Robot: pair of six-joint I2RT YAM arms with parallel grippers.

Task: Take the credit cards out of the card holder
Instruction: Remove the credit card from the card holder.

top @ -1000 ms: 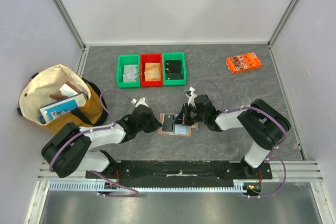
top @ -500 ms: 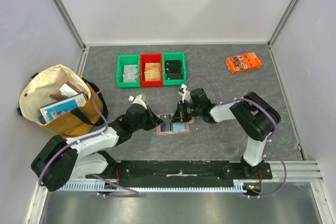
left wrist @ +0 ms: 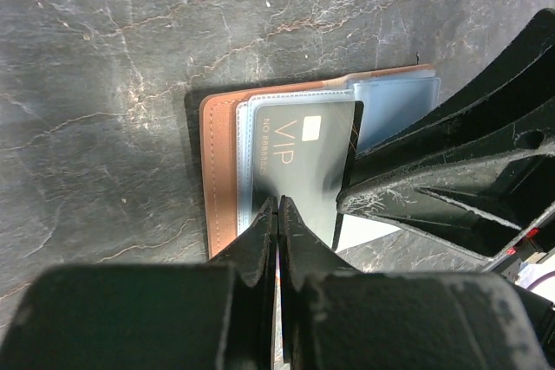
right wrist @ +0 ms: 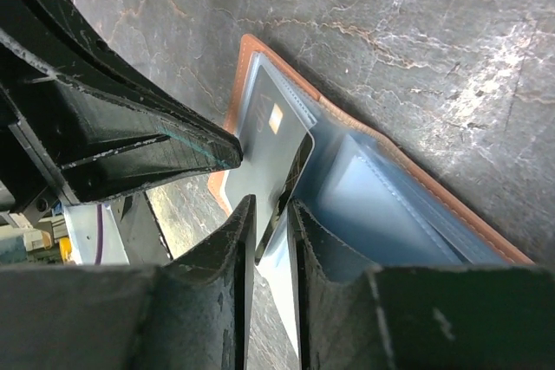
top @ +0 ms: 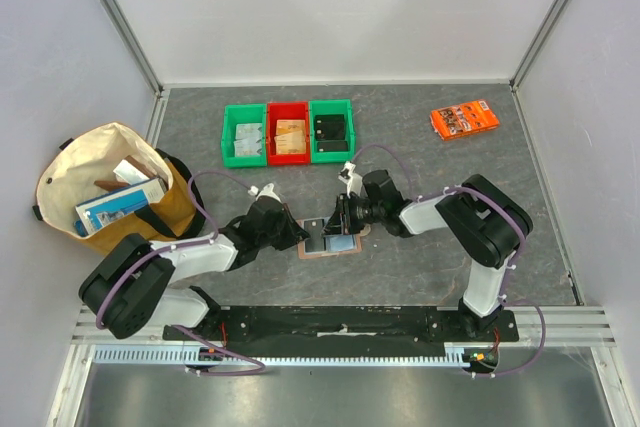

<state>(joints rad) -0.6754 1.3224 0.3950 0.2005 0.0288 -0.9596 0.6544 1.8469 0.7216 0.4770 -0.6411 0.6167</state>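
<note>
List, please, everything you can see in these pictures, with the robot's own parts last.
card holder: one, reddish-brown with light blue panels, open on the table between the hands
credit card: one, black, printed VIP, in the card holder
bins: three, green, red, green, in a row at the far middle
packet: one, orange, far right
bag: one, cream and mustard, far left
table: one, dark grey marbled
left hand: one, black, fingertips together over the card
right hand: one, black, fingers either side of the card's edge
</note>
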